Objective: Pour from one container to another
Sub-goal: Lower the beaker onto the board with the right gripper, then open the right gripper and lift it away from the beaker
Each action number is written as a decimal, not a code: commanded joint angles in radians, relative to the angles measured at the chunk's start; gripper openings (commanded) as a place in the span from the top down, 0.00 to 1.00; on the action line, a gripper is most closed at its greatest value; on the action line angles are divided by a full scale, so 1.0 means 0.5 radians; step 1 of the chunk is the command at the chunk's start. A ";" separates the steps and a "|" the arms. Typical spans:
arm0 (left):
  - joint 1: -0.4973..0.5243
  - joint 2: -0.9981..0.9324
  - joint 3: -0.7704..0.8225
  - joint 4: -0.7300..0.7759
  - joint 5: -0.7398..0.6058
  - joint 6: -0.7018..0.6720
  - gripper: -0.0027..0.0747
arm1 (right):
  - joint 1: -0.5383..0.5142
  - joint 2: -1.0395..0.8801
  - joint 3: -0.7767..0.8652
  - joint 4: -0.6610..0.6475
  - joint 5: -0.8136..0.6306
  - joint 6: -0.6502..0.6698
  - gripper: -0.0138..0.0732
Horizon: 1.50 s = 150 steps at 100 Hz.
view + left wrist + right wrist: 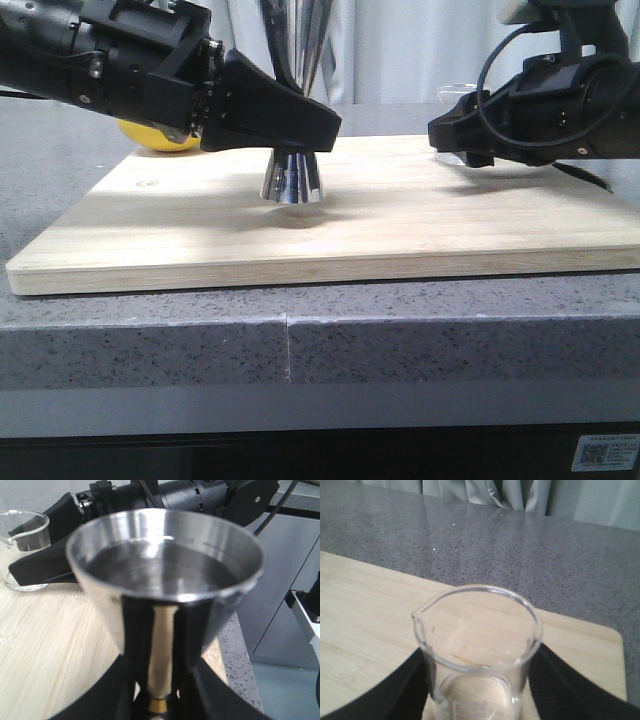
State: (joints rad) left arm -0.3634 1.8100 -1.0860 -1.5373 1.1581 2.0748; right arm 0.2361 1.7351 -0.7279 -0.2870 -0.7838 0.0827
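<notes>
Left end effector (290,125): you see it closed on the jigger (292,178), which is just above mid-board (400,230).
Right end effector (480,700): it is part open around the beaker (477,650) near the board's far right corner.
Left wrist view only: liquid in the jigger's cup.
Front view only: lemon (160,137) behind the left arm.

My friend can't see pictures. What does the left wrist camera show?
A shiny steel jigger fills the view, held at its narrow waist by the left gripper. Behind it, the right gripper is part open around a clear glass beaker on a wooden board.
</notes>
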 commanded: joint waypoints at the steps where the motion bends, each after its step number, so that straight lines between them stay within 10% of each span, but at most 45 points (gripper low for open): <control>1: -0.017 -0.110 -0.055 -0.138 0.204 -0.010 0.99 | -0.016 -0.109 -0.035 -0.005 -0.120 -0.006 0.33; 150: -0.017 -0.110 -0.055 -0.138 0.181 -0.010 0.99 | -0.016 -0.913 0.246 -0.005 0.393 0.091 0.26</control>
State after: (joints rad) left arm -0.3634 1.8100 -1.0860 -1.5373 1.1581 2.0748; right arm 0.2361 1.3599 -0.5840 -0.2877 -0.5301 0.1252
